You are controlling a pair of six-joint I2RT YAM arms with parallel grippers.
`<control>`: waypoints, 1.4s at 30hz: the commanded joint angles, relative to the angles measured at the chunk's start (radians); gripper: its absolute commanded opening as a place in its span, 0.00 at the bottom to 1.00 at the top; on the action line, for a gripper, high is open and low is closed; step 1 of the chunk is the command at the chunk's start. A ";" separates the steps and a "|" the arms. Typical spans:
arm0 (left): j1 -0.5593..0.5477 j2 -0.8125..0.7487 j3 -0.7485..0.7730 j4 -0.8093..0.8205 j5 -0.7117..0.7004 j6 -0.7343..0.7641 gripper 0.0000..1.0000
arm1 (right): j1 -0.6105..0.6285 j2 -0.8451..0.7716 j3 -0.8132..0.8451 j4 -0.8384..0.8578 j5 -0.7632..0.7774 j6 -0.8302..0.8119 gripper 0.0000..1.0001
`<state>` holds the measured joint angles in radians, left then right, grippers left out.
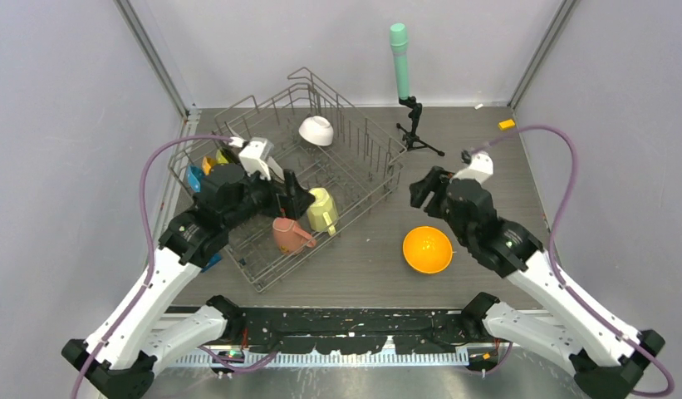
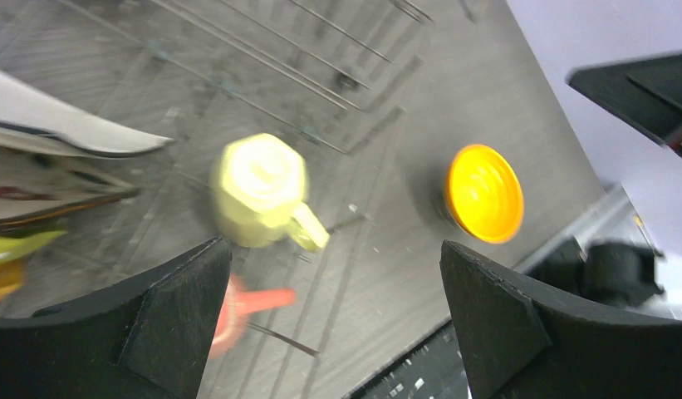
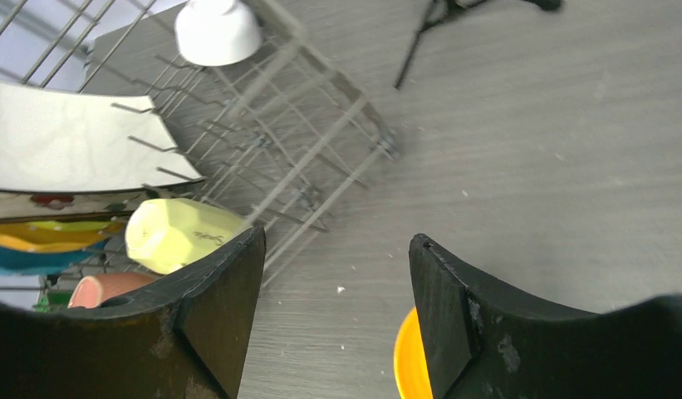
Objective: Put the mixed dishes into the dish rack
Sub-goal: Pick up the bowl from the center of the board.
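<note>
So the only dish not loaded yet is the orange bowl (image 1: pixel 427 249). It sits mouth up on the table (image 1: pixel 495 179), just off the dish rack (image 1: pixel 366 179) on its right side and right next to the right arm. In the rack I can see the pale-yellow mug (image 1: pixel 322 209), the pink mug (image 1: pixel 289 234), a white bowl (image 1: pixel 316 130) upside down at the far end, and a stack of plates (image 1: pixel 206 166) standing on edge at the left end. The left gripper (image 2: pixel 337 249) hangs over the 2 mugs with its jaws spread as wide as they go and nothing between them. The right gripper (image 3: pixel 333 249) is roughly 2/3 open, also empty, hovering over bare table between the rack and the bowl. My guess on the bowl: it looks like smooth plastic or melamine, so light and stiff, not really fragile, but slick and curved. Grabbing it across the whole body is a no-go, it's too wide and would probably squirt out. I'd pinch the rim on the side nearest the right arm, 1 finger inside and 1 outside. Go easy on the way down, because a light bowl like that will likely skate across the table if bumped.
</note>
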<state>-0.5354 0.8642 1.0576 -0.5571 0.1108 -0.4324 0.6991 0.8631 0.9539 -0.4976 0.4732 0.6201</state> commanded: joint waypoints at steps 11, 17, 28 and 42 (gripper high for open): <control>-0.633 0.121 -0.107 0.193 -0.432 -0.071 1.00 | 0.003 -0.336 -0.194 -0.345 0.085 0.349 0.66; -0.757 0.279 -0.091 0.326 -0.494 -0.074 1.00 | 0.004 -0.436 -0.240 -0.452 0.072 0.365 0.64; -0.773 0.523 0.028 0.343 -0.495 -0.136 1.00 | 0.004 -0.469 -0.327 -0.466 0.003 0.456 0.56; -0.729 0.771 0.179 0.349 -0.424 -0.129 0.99 | 0.004 -0.286 -0.335 -0.457 0.056 0.459 0.49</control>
<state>-1.2926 1.6150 1.1801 -0.2371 -0.3363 -0.5503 0.6991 0.5255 0.6064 -0.9722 0.4782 1.0542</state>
